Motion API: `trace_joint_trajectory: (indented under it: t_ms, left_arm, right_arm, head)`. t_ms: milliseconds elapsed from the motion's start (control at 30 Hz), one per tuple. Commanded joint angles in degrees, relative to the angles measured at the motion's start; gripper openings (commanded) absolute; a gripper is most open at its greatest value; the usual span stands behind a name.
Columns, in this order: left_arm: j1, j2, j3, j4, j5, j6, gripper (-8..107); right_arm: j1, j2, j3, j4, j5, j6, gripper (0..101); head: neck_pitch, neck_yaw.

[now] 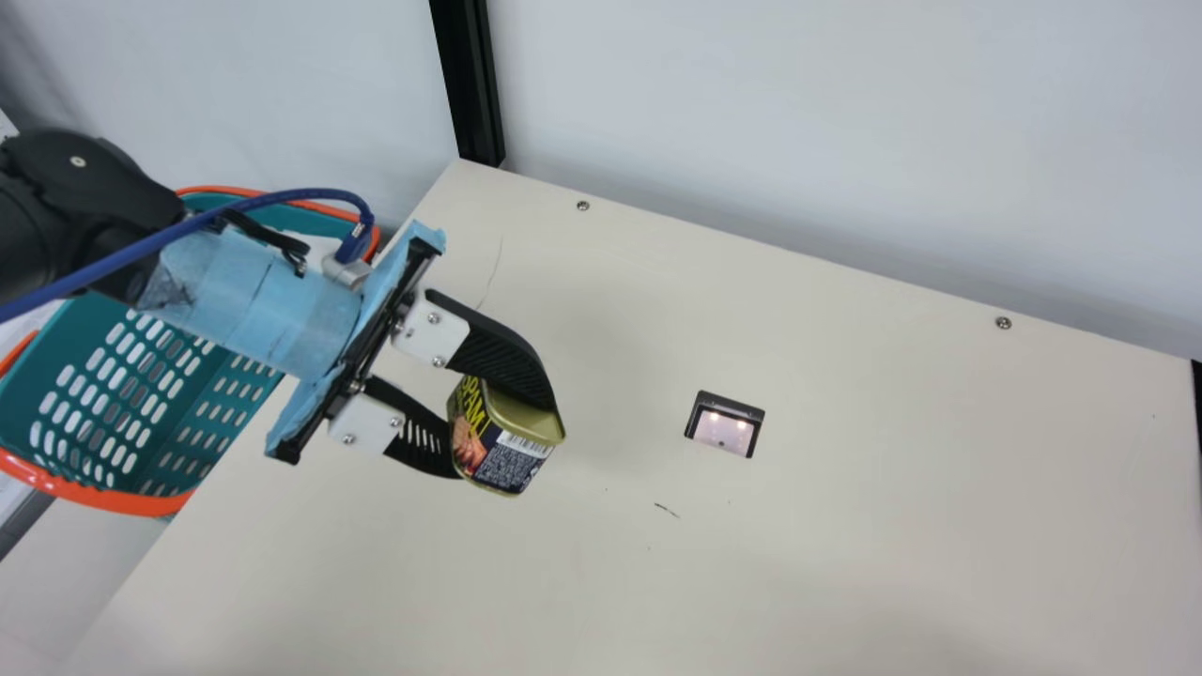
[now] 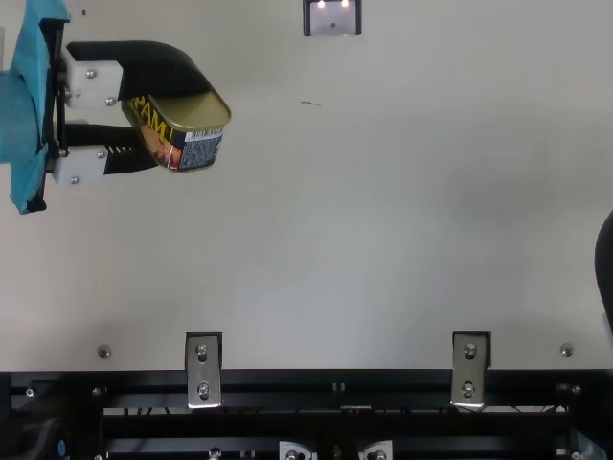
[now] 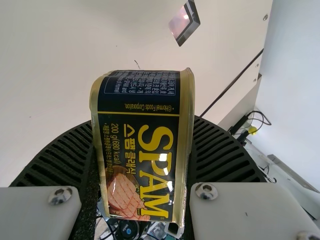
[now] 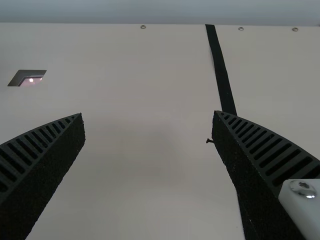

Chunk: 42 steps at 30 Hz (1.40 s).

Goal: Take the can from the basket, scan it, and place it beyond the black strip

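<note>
Gold-rimmed can (image 1: 502, 437), dark printed label

In the main view the left arm (image 1: 61, 211) hides part of the basket (image 1: 141, 505), itself cut by the edge, and the left gripper (image 1: 507, 443) partly covers the can (image 1: 493, 453). The top view crops the scanner (image 2: 332, 19) and a curved black shape (image 2: 606, 264), perhaps the right arm.

The can (image 3: 140, 150) says "SPAM" in big yellow letters and "200 g (680 kcal)" in small ones.
</note>
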Motion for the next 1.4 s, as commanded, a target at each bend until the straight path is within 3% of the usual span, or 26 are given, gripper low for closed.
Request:
trace_joint_trajectory:
  t_ms: [0,567,967,1133,1367]
  left_arm:
    - [0.0,0.0,0.0,0.0,0.0,0.0,10]
    - [0.0,0.0,0.0,0.0,0.0,0.0,10]
    - [0.1,0.1,0.0,-0.1,-0.2,0.4,10]
    - [-1.8,-1.1,0.5,-1.2,-4.0,2.8,10]
    - [-8.1,-4.2,0.8,-3.0,-15.1,7.1,10]
  right_arm:
    - [0.0,0.0,0.0,0.0,0.0,0.0,101]
    - [0.0,0.0,0.0,0.0,0.0,0.0,101]
    - [0.0,0.0,0.0,0.0,0.0,0.0,101]
    - [0.0,0.0,0.0,0.0,0.0,0.0,101]
    - [0.0,0.0,0.0,0.0,0.0,0.0,101]
  head:
    - [-1.7,-0.1]
    - [0.6,-13.3]
    - [1.0,-14.2]
    - [1.0,-14.2]
    - [1.0,-14.2]
